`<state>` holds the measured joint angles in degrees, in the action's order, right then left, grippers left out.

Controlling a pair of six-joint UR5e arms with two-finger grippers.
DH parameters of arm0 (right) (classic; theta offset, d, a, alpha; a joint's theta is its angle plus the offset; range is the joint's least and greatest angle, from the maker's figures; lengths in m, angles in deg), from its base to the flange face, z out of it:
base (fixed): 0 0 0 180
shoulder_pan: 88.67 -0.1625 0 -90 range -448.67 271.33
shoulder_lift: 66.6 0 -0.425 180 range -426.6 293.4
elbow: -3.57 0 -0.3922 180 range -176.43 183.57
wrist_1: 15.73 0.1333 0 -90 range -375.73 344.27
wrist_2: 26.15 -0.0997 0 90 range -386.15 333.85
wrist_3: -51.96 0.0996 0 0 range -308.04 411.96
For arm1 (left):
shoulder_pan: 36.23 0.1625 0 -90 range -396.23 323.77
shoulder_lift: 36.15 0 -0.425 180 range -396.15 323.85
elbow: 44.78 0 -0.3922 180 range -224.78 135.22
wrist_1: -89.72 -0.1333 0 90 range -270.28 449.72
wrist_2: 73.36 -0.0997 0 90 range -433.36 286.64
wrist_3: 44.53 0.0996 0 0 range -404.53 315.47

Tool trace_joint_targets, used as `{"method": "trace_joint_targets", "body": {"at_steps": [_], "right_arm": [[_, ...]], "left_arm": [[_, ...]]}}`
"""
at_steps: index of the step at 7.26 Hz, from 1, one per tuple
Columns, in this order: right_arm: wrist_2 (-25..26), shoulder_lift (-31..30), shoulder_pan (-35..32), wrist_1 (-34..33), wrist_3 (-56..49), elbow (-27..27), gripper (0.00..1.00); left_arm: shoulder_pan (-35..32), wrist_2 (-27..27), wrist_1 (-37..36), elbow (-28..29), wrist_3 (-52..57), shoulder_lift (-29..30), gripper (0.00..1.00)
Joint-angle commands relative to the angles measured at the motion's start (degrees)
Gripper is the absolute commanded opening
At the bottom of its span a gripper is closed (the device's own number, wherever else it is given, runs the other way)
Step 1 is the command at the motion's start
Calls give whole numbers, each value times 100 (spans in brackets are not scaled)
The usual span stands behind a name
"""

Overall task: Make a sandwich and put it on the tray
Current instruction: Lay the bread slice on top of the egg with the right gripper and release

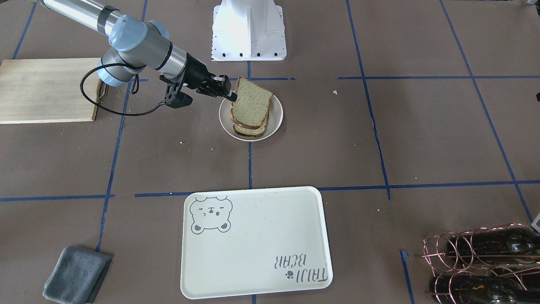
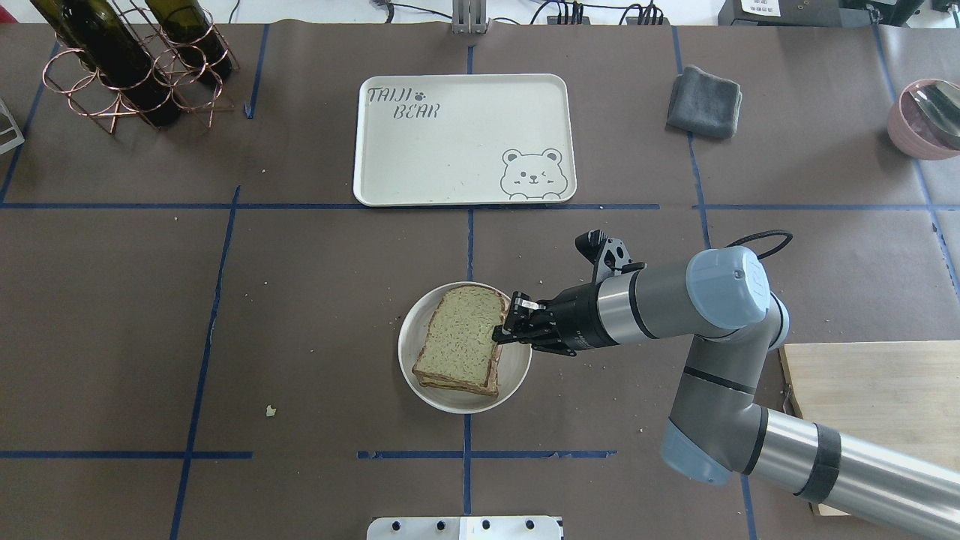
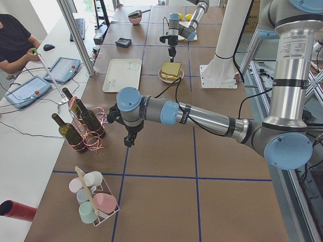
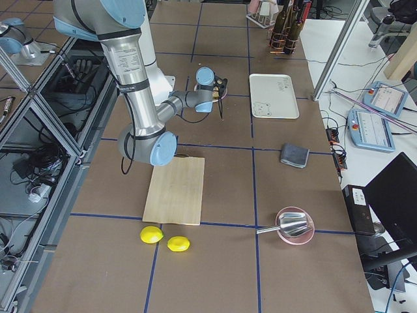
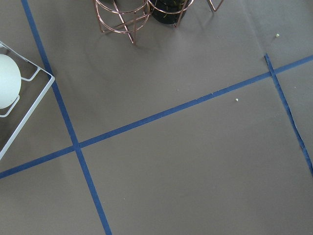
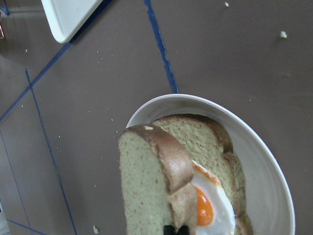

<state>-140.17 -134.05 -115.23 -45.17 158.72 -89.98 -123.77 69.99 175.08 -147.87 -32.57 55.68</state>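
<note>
A small round white plate (image 1: 276, 118) stands mid-table, holding a bottom bread slice (image 1: 249, 131) with a white-and-orange fried egg (image 6: 210, 210) on it. My right gripper (image 1: 232, 95) is shut on the crust edge of the top bread slice (image 1: 252, 105). It holds the slice tilted over the egg, raised on the gripper's side. The same shows in the overhead view: gripper (image 2: 501, 330), slice (image 2: 465, 337), plate (image 2: 517, 367). The white bear tray (image 1: 253, 245) lies bare beyond the plate. My left gripper (image 3: 130, 140) hangs near the bottle rack; I cannot tell whether it is open.
A wooden cutting board (image 1: 46, 90) lies beside the right arm. A grey cloth (image 1: 76, 274) and a copper rack of wine bottles (image 1: 481, 261) sit at the far corners. A pink bowl (image 2: 926, 120) is at the right edge, and two lemons (image 4: 151, 235) lie beyond the board.
</note>
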Motion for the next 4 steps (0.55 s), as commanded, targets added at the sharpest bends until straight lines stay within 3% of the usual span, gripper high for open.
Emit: {"method": "trace_joint_targets", "body": {"at_steps": [1, 2, 3, 4], "right_arm": [[3, 56, 10, 8, -32, 127, 24], [-15, 38, 10, -18, -41, 136, 45], [-32, 21, 1, -9, -50, 136, 58], [-76, -5, -130, -18, -33, -12, 100]], "left_arm": [[0, 0, -1, -9, 0, 1, 100], [17, 17, 8, -9, 9, 10, 100], [235, 566, 16, 17, -200, 19, 100], [655, 806, 138, -44, -933, 71, 100]]}}
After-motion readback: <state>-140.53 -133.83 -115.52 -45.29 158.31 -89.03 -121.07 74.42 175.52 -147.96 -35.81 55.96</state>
